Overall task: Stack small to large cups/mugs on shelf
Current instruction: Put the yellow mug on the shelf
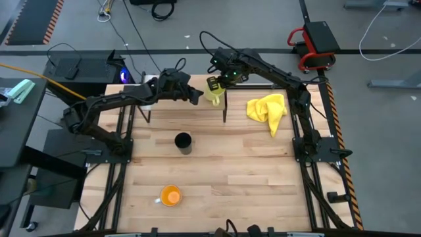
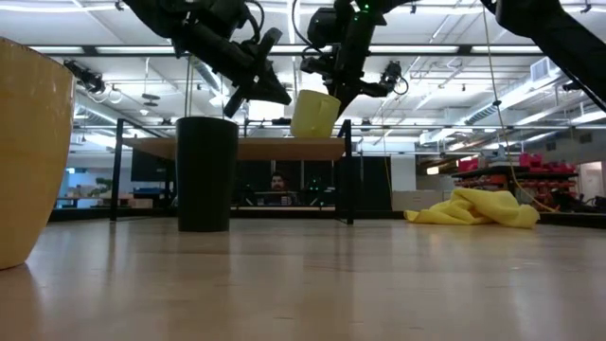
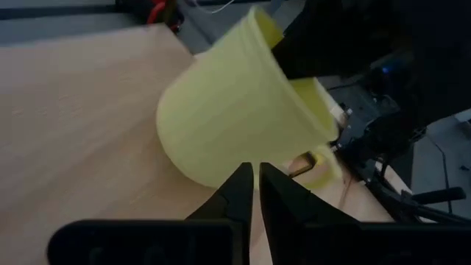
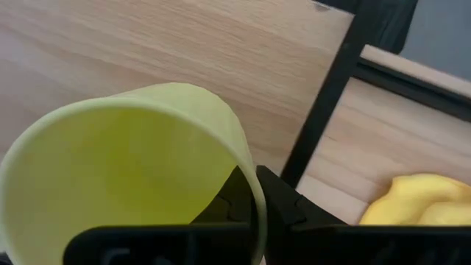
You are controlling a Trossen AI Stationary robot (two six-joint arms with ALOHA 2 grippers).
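The yellow mug [image 1: 213, 93] [image 2: 314, 115] hangs tilted close over the far-side shelf [image 1: 171, 112] [image 2: 265, 149], held by my right gripper [image 1: 217, 83] [image 4: 254, 195]. My left gripper [image 1: 197, 97] [image 3: 255, 175] is shut, with its tips right at the mug's base [image 3: 221, 165], coming from the left. The black cup [image 1: 183, 141] [image 2: 205, 172] stands upright on the tabletop in front of the shelf. The orange mug [image 1: 171, 195] [image 2: 28, 152] stands on its base near the table's near edge. My right gripper holds the yellow mug by its rim [image 4: 246, 165], one finger [image 4: 228, 199] inside the mug and one outside. It comes from above. The mug hangs tilted below it, its base just over the shelf board; whether the base rests on the board cannot be told. My left gripper has its shut fingertips [image 3: 241, 177] at the lower edge of the mug's wall; whether they touch it cannot be told.
A crumpled yellow cloth [image 1: 268, 108] [image 2: 473, 208] lies on the tabletop to the right of the shelf. Thin black shelf posts [image 1: 225, 108] [image 4: 331, 96] stand beside the mug. Open tabletop [image 1: 250, 171] lies between the black cup and the orange mug.
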